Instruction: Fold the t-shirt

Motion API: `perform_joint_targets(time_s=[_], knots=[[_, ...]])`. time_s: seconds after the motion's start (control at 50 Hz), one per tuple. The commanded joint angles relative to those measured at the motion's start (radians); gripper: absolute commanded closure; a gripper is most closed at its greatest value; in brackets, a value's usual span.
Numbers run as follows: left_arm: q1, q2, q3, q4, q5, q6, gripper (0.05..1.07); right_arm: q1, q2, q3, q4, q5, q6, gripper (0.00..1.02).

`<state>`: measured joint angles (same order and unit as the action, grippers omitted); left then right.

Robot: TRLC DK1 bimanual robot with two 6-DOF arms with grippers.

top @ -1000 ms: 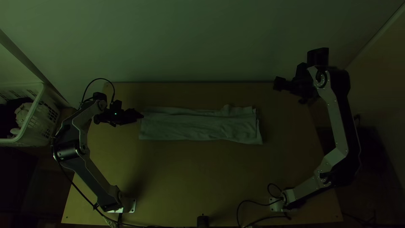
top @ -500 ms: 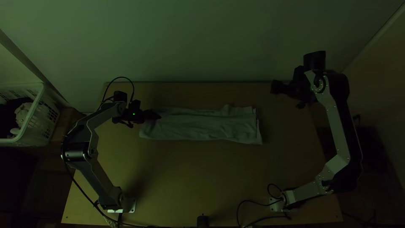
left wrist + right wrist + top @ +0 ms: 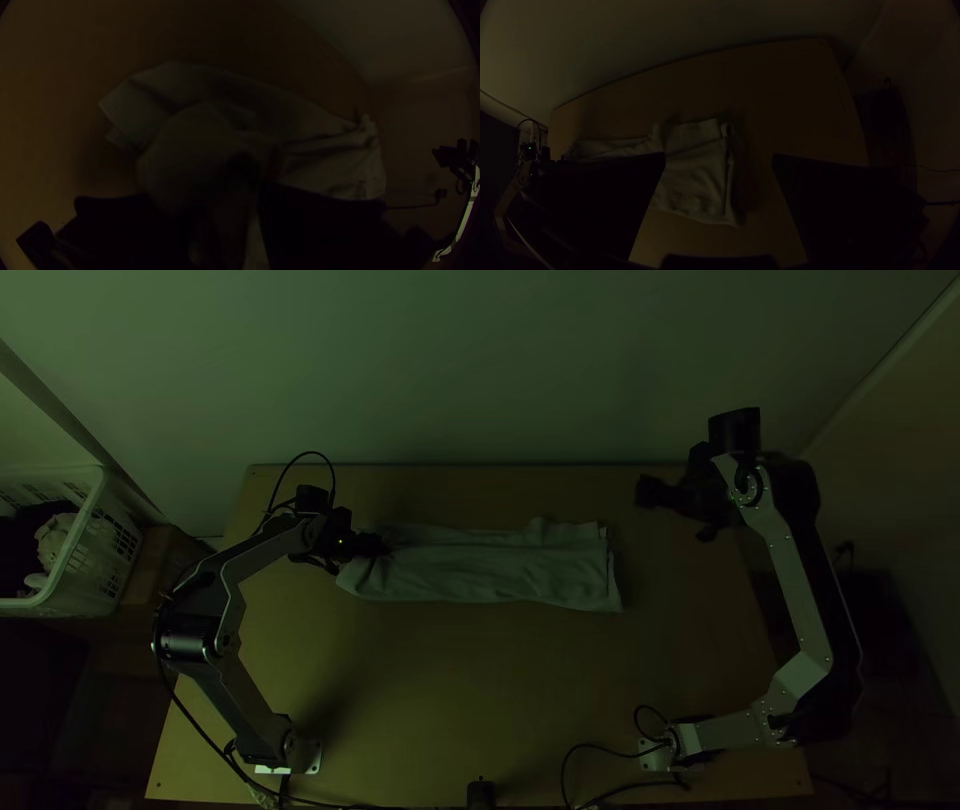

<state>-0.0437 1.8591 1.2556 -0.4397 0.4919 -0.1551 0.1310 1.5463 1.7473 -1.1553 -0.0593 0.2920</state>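
The t-shirt (image 3: pixel 490 575) lies in a long strip on the table (image 3: pixel 480 690), lengthwise folding apparently done, shortening folds left; left gripper (image 3: pixel 384 546) at one end, hard to tell whether it pinches cloth, right gripper (image 3: pixel 719 159) spread wide beyond the other

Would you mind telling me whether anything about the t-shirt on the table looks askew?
The t-shirt lies in a long strip, but a small bump of cloth juts from its far edge near the right-hand end, whose layers don't quite line up.
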Motion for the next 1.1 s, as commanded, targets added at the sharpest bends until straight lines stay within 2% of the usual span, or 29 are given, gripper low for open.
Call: perform_joint_targets(time_s=[0.0, 0.28, 0.44, 0.74, 0.96, 1.08], knots=[[0.024, -0.034, -0.042, -0.042, -0.033, -0.017, 1.05, 0.015, -0.038, -0.062, 0.032, 0.012, 0.03, 0.04], [0.168, -0.126, 0.013, -0.171, -0.139, 0.109, 1.05, 0.036, -0.084, -0.195, 0.143, 0.015, 0.044, 0.04], [0.28, -0.155, 0.064, -0.254, -0.204, 0.2, 1.05, 0.052, -0.109, -0.269, 0.212, 0.05, 0.042, 0.04], [0.433, -0.21, 0.128, -0.335, -0.343, 0.379, 1.05, 0.05, -0.163, -0.376, 0.31, 0.075, 0.033, 0.04], [0.469, -0.267, 0.131, -0.341, -0.518, 0.503, 1.05, 0.05, -0.187, -0.417, 0.339, 0.075, 0.032, 0.04], [0.407, -0.316, 0.133, -0.346, -0.648, 0.528, 1.05, 0.053, -0.199, -0.434, 0.348, 0.075, 0.032, 0.04]])
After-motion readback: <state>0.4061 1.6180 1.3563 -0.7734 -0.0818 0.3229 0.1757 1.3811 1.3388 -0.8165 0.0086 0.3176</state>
